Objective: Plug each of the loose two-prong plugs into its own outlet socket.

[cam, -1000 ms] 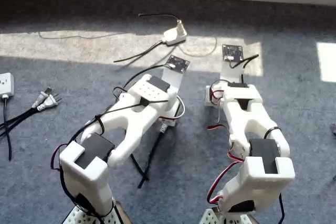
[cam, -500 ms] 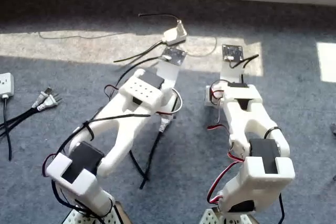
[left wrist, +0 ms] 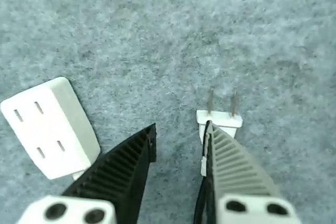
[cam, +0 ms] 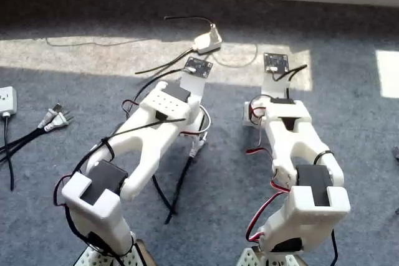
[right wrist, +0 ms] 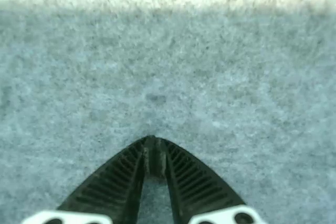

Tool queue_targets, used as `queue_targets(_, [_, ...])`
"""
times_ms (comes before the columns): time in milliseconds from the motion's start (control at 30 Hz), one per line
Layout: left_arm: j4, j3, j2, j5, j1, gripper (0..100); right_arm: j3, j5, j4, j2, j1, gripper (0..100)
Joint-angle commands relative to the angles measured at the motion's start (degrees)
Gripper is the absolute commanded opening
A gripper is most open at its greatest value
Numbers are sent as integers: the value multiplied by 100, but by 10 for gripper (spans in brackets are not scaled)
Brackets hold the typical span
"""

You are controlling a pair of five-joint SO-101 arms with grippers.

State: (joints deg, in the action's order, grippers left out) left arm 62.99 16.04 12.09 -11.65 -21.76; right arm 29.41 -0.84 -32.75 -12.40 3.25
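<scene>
In the left wrist view my left gripper (left wrist: pixel 180 127) is open just above the grey carpet. A white two-prong plug (left wrist: pixel 219 118) lies at the tip of its pale finger (left wrist: pixel 231 166), prongs pointing away from the gripper, not between the jaws. A white outlet block (left wrist: pixel 50 127) with slots lies beside the black finger (left wrist: pixel 123 169). My right gripper (right wrist: pixel 150 141) is shut over bare carpet with nothing in it. In the high view the left arm (cam: pixel 159 123) stretches toward the back and the right arm (cam: pixel 293 135) stands beside it.
A white outlet (cam: pixel 6 101) sits at the far left edge, with two plugs (cam: pixel 56 118) on black cords next to it. A white block with cables (cam: pixel 207 41) lies at the back. A black cord (cam: pixel 181 182) runs under the left arm.
The left arm has stretched farther toward the back and shifted a little to the left. The right arm has kept still.
</scene>
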Motion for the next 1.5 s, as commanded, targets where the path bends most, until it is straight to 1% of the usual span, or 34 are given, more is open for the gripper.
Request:
queue_targets(0, [-202, -154, 171, -44, -303, 175, -286, 79, -13, -13, 4, 9])
queue_targets(467, [-255, -145, 189, -62, -382, 175, -286, 79, -13, -13, 4, 9])
queue_targets(1000, [-246, -145, 198, 0, 725, 175, -286, 79, -13, -13, 4, 9])
queue_targets(1067, [-264, -154, 189, 158, 840, 175, -286, 79, -13, -13, 4, 9])
queue_targets(1133, [-290, -154, 189, 325, 919, 175, -286, 79, -13, -13, 4, 9])
queue_targets(1467, [-237, -426, 57, 308, 1007, 175, -286, 79, -13, -22, 4, 9])
